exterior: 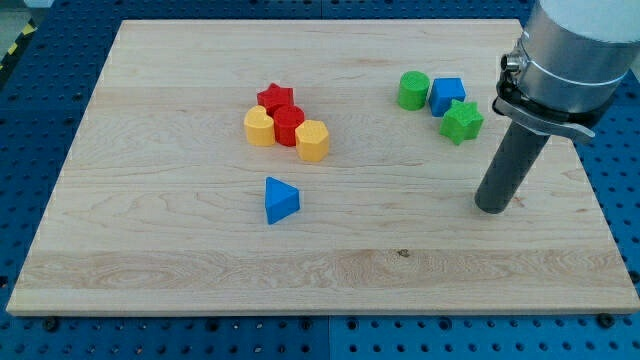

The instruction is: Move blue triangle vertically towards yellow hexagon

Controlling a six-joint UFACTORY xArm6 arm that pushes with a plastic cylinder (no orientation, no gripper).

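Note:
The blue triangle [281, 200] lies on the wooden board [150, 240], left of centre. The yellow hexagon [313, 141] stands above it and slightly to the right, in a tight cluster with a red star [275, 97], a red round block [289, 125] and a yellow heart-like block [259, 128]. My tip [492, 208] rests on the board far to the right of the blue triangle, touching no block.
A green cylinder [413, 90], a blue cube [447, 96] and a green star [462, 121] sit together at the upper right, just above and left of my rod. The board's right edge [585, 180] is near the tip.

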